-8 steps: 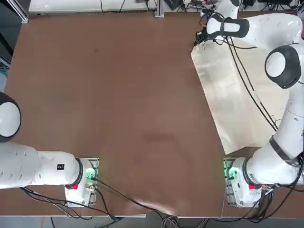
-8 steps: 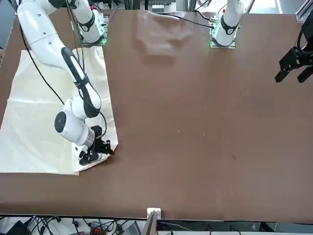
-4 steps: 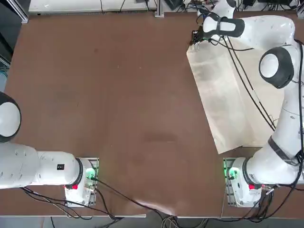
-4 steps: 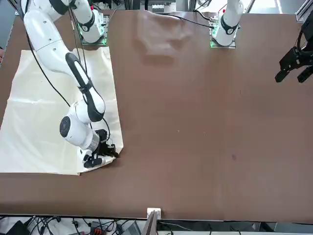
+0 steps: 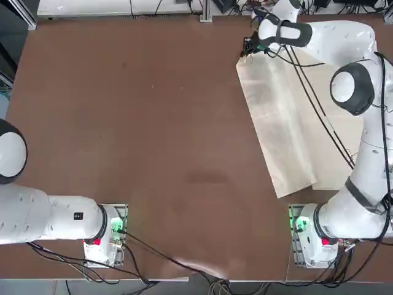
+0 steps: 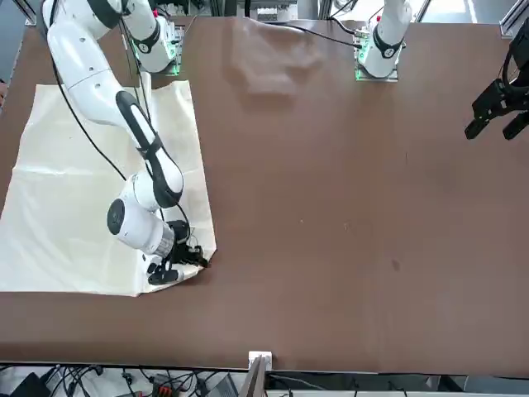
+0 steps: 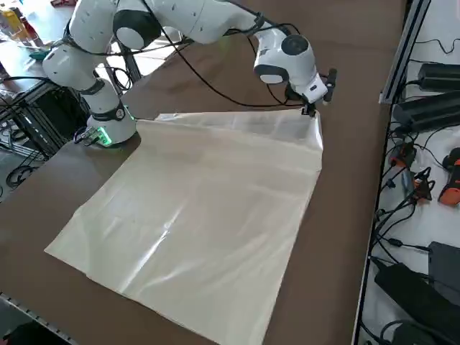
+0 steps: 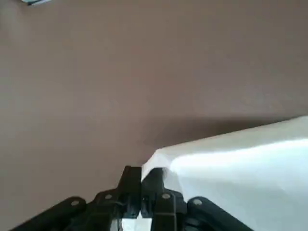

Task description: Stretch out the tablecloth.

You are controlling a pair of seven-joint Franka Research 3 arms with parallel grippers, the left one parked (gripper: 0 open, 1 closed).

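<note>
One corner of the tablecloth (image 5: 285,117) is pinched in the right hand (image 5: 246,48), fingers pressed together on the fabric at the far edge of the brown surface (image 5: 135,123). The cloth lies on the robot's right side of the surface, still partly folded over itself, its inner edge running diagonally back toward the right arm's base. Over the last second the hand has carried that corner toward the middle of the surface, and the doubled strip has widened a little. That suggests the stretch is under way but far from done, since most of the surface remains bare. Cables (image 7: 424,194) and power bricks lie on the floor past the surface's far edge, and a rack stands near the arm's base.
</note>
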